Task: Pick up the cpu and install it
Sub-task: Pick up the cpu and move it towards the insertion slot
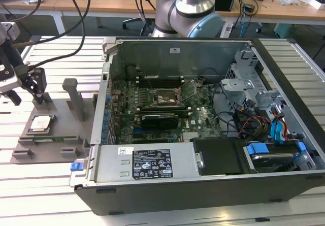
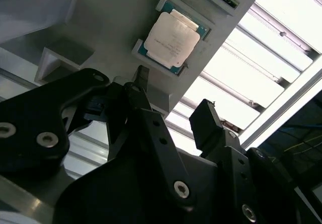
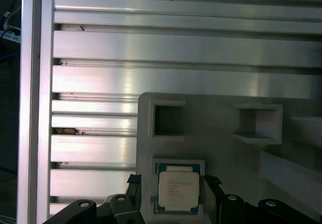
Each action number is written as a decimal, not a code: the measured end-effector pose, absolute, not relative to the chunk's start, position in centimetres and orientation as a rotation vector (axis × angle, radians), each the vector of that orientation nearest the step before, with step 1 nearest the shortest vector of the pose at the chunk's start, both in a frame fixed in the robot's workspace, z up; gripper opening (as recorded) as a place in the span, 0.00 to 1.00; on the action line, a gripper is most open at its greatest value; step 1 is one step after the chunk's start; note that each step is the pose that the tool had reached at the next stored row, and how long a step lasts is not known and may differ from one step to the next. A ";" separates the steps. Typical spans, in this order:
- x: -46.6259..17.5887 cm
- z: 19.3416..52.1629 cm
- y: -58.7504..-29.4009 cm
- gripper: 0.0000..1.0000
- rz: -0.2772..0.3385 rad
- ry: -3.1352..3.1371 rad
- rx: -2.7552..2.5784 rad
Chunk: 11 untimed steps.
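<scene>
Over the grey moulded holder (image 1: pixel 61 118) on the slatted aluminium bench (image 3: pixel 151 48), the black gripper (image 2: pixel 173 90) hovers, its fingers (image 2: pixel 206 126) partly open and holding nothing. The silvery square cpu (image 2: pixel 172 38) lies flat in the holder's pocket, untouched.

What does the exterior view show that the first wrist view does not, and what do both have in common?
The exterior view adds the open computer case with its motherboard, and the arm behind it. The first wrist view adds an empty square pocket in the grey holder, and fingertips standing apart on two sides of the cpu. Both show the cpu lying in the holder on the slatted table, the gripper near it.
</scene>
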<state>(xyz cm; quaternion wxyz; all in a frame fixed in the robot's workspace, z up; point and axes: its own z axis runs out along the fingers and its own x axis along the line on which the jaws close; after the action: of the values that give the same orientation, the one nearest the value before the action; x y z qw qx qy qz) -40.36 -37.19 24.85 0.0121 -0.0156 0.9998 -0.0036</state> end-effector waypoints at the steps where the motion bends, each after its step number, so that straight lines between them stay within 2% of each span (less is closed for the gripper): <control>1: -40.4 24.8 -37.2 0.60 -0.011 3.117 -0.049; 11: -40.4 23.7 -37.2 0.60 -0.011 3.117 -0.049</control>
<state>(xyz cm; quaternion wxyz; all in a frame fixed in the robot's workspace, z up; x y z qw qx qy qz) -40.36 -37.19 23.72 0.0120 -0.0156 0.9998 -0.0037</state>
